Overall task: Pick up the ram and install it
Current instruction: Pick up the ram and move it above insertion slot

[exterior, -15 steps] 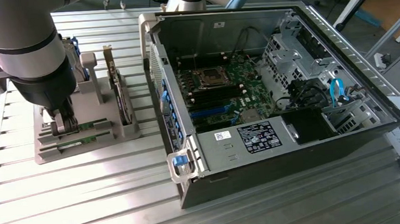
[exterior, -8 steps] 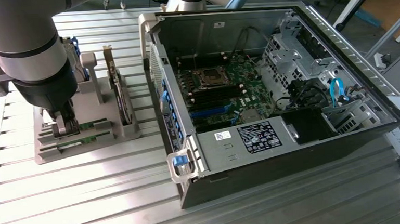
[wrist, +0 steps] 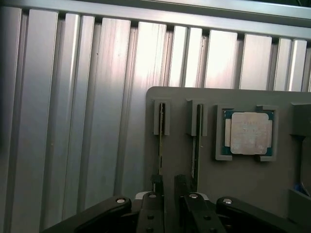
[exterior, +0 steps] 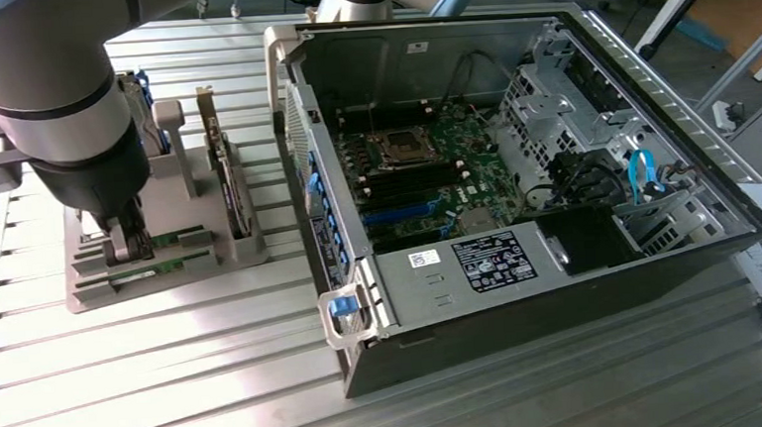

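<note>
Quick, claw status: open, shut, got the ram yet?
Claw: open, holding nothing, down at the tray next to a ram.

Ribbed aluminium table (exterior: 165,366) carries a grey parts holder (exterior: 238,254) and open computer case (exterior: 413,301).

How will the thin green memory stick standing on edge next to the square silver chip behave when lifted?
The thin green memory stick is probably stiff yet fragile, being a slim board seen edge-on. It likely weighs little, being so thin. Seated in a slot of the grey plastic holder, it may bind or tilt unless drawn straight out.
</note>
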